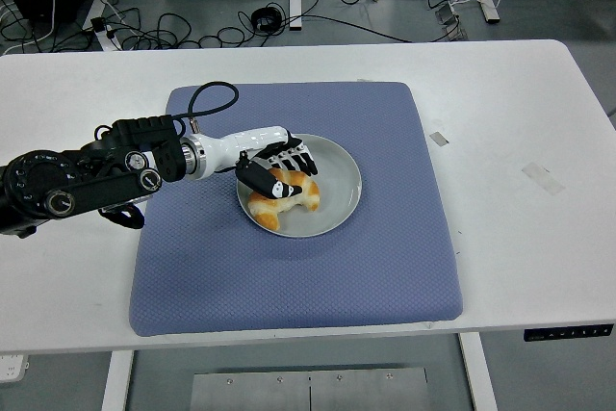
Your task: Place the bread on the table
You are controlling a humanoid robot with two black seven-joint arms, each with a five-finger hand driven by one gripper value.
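Observation:
A golden croissant-shaped bread point(281, 201) sits on the left part of a grey round plate point(332, 180), which rests on a blue mat point(385, 257). My left hand point(275, 168) reaches in from the left and its black fingers are curled over the top of the bread, gripping it. The bread looks slightly raised and drawn toward the plate's left rim. My right arm is out of sight.
The blue mat covers the middle of the white table point(520, 113). Two small tape marks point(439, 139) point(542, 177) lie on the bare table to the right. Cables run over the floor beyond the far edge.

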